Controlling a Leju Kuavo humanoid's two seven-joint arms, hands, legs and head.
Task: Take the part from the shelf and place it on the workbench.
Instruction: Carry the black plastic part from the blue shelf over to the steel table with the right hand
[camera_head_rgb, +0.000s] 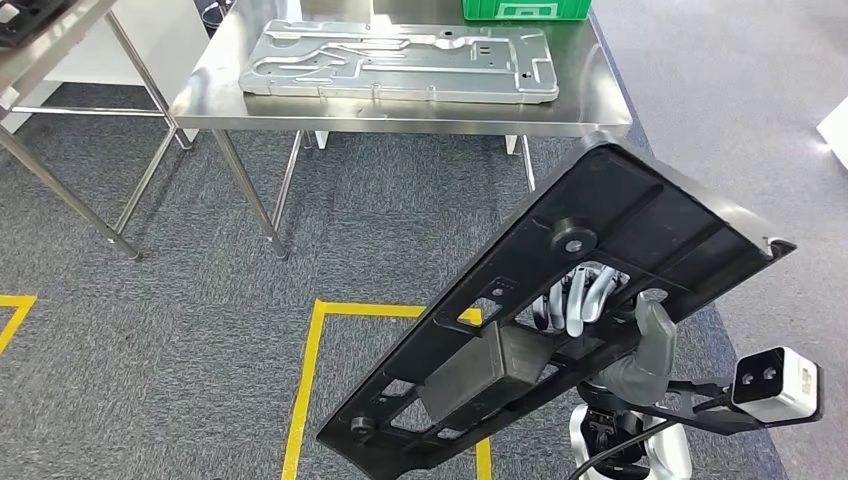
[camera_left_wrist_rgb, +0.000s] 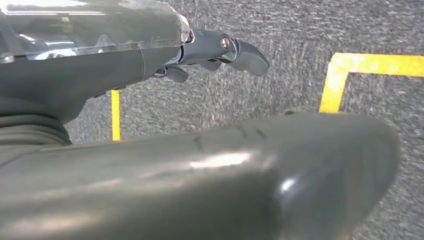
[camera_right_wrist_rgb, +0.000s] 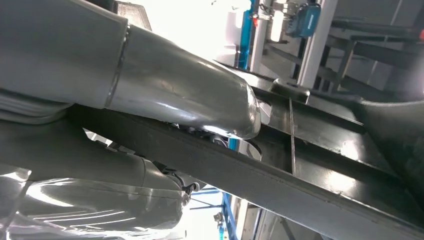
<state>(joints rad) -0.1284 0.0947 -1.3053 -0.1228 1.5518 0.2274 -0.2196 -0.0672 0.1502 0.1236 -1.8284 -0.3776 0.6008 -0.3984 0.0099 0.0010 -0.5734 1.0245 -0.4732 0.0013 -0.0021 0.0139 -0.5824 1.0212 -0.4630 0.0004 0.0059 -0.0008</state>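
The right hand (camera_head_rgb: 585, 300) grips the long black plastic frame part (camera_head_rgb: 560, 300) from beneath, fingers curled through an opening. The part is tilted, long axis pointing to the right of the stainless-steel workbench (camera_head_rgb: 400, 110) ahead. The left hand (camera_left_wrist_rgb: 210, 50) holds nothing, fingers loosely extended.

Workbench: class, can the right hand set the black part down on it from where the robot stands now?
Probably not yet. The right hand holds the black part over carpet, and open floor separates it from the workbench. Nothing blocks the path.
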